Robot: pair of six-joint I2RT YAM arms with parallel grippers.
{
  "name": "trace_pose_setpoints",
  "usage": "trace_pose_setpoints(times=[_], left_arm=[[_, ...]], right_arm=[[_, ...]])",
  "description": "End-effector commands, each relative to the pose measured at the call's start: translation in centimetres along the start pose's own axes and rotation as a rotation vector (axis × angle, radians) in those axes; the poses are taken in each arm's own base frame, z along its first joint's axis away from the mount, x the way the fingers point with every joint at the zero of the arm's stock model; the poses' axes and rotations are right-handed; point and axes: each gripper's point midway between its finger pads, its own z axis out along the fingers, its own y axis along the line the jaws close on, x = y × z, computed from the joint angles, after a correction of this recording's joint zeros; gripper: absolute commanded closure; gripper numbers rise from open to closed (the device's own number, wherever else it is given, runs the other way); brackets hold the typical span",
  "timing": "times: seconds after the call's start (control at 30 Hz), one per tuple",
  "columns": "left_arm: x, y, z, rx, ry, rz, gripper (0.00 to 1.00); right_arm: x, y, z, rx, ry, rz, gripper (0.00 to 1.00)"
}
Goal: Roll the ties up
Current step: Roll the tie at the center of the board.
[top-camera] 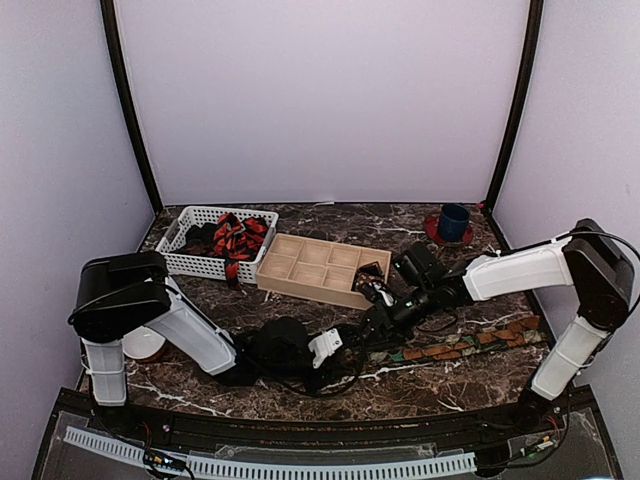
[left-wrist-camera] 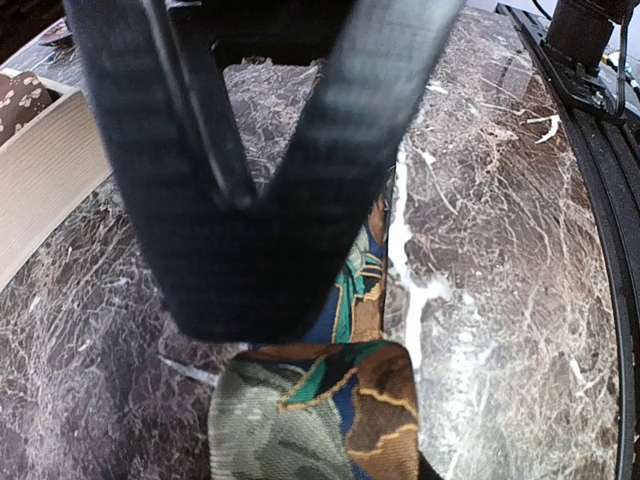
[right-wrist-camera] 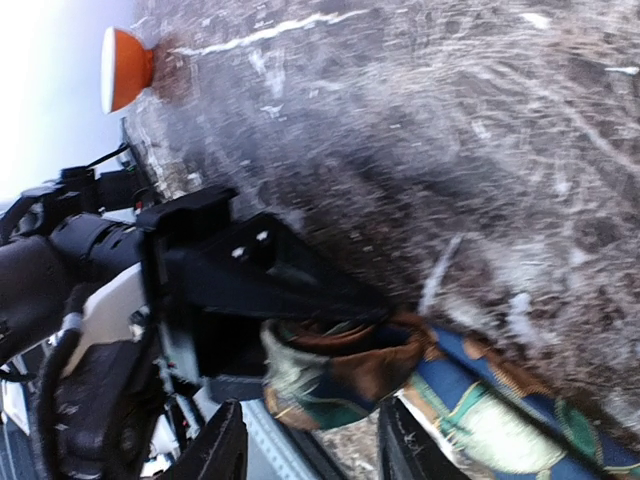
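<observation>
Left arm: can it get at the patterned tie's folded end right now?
Likely yes. The left end effector sits directly over the folded end of the tie, with nothing between. The right end effector, open, is close beside it and might crowd it.

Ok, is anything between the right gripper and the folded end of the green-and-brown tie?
Nothing lies between them: the folded end of the tie sits just past the open fingers of the right gripper. The left gripper straddles that same fold from the opposite side, though, so the space around it is tight.
</observation>
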Motion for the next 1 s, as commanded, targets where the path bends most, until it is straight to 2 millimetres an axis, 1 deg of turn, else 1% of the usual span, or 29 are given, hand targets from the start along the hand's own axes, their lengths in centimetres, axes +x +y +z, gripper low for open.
trace_pose_setpoints(times=[0.0, 0.17, 0.27, 0.4, 0.43, 0.53, 0.57, 0.6, 0.7, 0.77, 0.83, 0.9, 0.97], left_arm=[[5.1, 0.6, -0.9, -0.037, 0.201, 0.031, 0.66], [4.9, 0.5, -0.7, -0.03, 0.207, 0.041, 0.66], [4.9, 0.5, -0.6, -0.028, 0.209, 0.04, 0.66], [5.1, 0.4, -0.6, -0.023, 0.218, 0.039, 0.66], [5.1, 0.4, -0.7, -0.023, 0.22, 0.039, 0.66], [5.0, 0.4, -0.8, -0.022, 0.218, 0.035, 0.65], [4.9, 0.4, -0.9, -0.024, 0.213, 0.031, 0.63], [4.8, 0.3, -1.1, -0.021, 0.206, 0.028, 0.61], [3.7, 0.2, -1.6, -0.013, 0.156, 0.032, 0.43], [2.5, 0.0, -1.9, 0.0, 0.109, 0.045, 0.34], [1.1, -0.5, -1.9, 0.027, 0.062, 0.061, 0.28], [0.4, -0.9, -1.5, 0.055, 0.04, 0.062, 0.24], [0.7, -1.3, -0.6, 0.078, 0.049, 0.05, 0.22]], right_arm=[[0.3, 1.9, -0.4, -0.088, 0.021, 0.032, 0.55], [0.7, 1.9, 0.8, -0.08, 0.051, 0.044, 0.55], [0.7, 1.3, 1.5, -0.057, 0.068, 0.045, 0.58], [1.5, 0.3, 2.7, -0.02, 0.116, 0.048, 0.64], [1.6, 0.2, 2.9, -0.013, 0.122, 0.047, 0.69], [1.9, -0.5, 2.9, 0.019, 0.125, 0.045, 0.98], [1.9, -0.7, 2.8, 0.027, 0.123, 0.045, 1.0], [2.0, -0.9, 2.7, 0.03, 0.122, 0.05, 1.0], [2.3, -1.6, 2.2, 0.033, 0.109, 0.059, 1.0], [2.6, -2.4, 2.0, 0.038, 0.103, 0.066, 1.0], [3.1, -3.6, 1.9, 0.05, 0.102, 0.073, 1.0], [3.1, -4.5, 1.7, 0.056, 0.093, 0.077, 1.0], [3.2, -5.3, 1.6, 0.062, 0.087, 0.082, 1.0]])
